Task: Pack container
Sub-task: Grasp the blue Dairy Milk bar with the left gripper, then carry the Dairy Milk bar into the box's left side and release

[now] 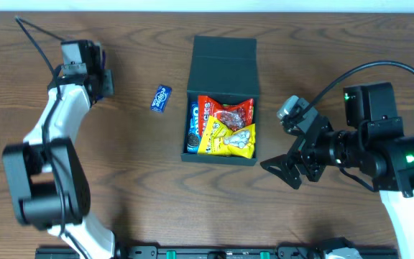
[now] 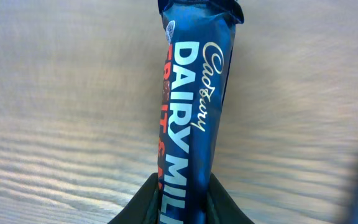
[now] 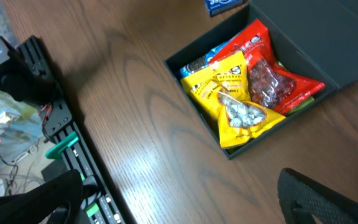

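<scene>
The dark teal container [image 1: 223, 61] stands open at mid-table, lid flap folded back. Inside lie a red packet [image 1: 228, 111], a yellow packet [image 1: 228, 139] and a blue Oreo packet [image 1: 193, 126]. My left gripper [image 1: 103, 79] is far left of it, shut on a dark blue Cadbury Dairy Milk bar [image 2: 194, 112] above the bare wood; the fingers [image 2: 182, 190] clamp the bar's lower part. My right gripper [image 1: 287, 169] is open and empty, just right of the container's front corner. The right wrist view shows the container [image 3: 328, 37] with the yellow packet [image 3: 232, 93] on top, beyond the gripper [image 3: 179, 205].
A small blue packet [image 1: 161, 98] lies on the table between the left gripper and the container; it also shows in the right wrist view [image 3: 222, 5]. A black rail with green clips [image 3: 61, 124] runs along the table's front edge.
</scene>
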Motion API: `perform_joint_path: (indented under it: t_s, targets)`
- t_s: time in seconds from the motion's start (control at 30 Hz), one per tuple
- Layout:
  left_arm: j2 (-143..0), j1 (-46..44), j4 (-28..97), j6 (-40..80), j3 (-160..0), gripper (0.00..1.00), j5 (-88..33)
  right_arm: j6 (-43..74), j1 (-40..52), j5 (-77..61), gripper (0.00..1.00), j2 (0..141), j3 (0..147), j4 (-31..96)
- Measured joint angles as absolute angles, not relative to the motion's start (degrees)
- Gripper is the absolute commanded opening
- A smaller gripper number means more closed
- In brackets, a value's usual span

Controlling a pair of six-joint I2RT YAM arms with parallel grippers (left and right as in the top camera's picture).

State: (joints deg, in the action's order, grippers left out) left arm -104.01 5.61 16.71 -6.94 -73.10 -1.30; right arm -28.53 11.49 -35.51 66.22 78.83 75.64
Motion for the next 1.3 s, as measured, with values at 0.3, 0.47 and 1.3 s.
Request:
perform_joint_path:
  t_s: [0.3, 0.47, 1.3]
  targets:
    - [-95.0, -4.6, 21.7, -2.4, -73.1, 0.2, -1.3, -28.5, 11.5, -35.5, 0.99, 66.2, 78.8, 75.6]
    - [-93.3, -10.2, 24.0, 0.7, -73.1, 0.2, -1.3, -28.5, 11.5, -35.5, 0.99, 66.2, 78.8, 75.6]
    - [-92.7, -31.1, 40.7, 23.0, -73.1, 0.19, -1.5, -28.5, 11.5, -35.4, 0.99, 66.2, 78.8, 75.6]
